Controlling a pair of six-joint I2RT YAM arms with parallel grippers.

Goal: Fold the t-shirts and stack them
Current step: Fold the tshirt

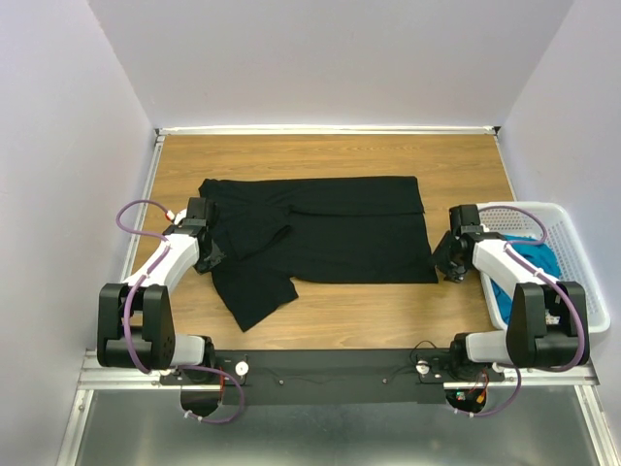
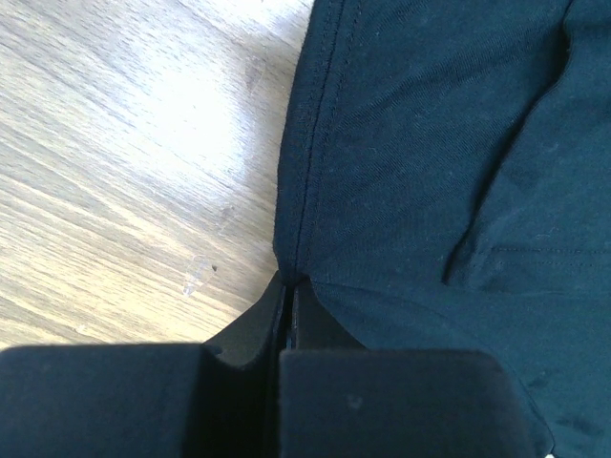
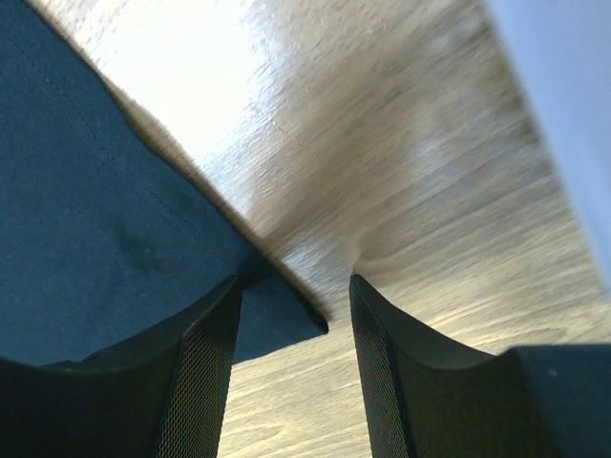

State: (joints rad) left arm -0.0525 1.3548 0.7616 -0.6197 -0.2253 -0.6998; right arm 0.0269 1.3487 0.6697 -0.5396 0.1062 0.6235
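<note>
The black t-shirt [image 1: 330, 233] lies spread across the middle of the wooden table, one sleeve sticking out toward the front left. My left gripper [image 1: 211, 256] is at the shirt's left edge. In the left wrist view its jaws [image 2: 289, 283] are shut, with the black t-shirt's [image 2: 439, 143] seamed edge pinched at the tips. My right gripper [image 1: 448, 269] is at the shirt's front right corner. In the right wrist view it stands open [image 3: 294, 281], its fingers straddling that corner of the black cloth [image 3: 277, 320] without gripping it. The teal-blue t-shirt [image 1: 536, 260] lies crumpled in the basket.
A white lattice basket [image 1: 574, 239] stands at the table's right edge, right beside my right arm. Bare wood [image 1: 330, 160] shows behind the shirt and in front of it. Pale walls close in the table on the left, back and right.
</note>
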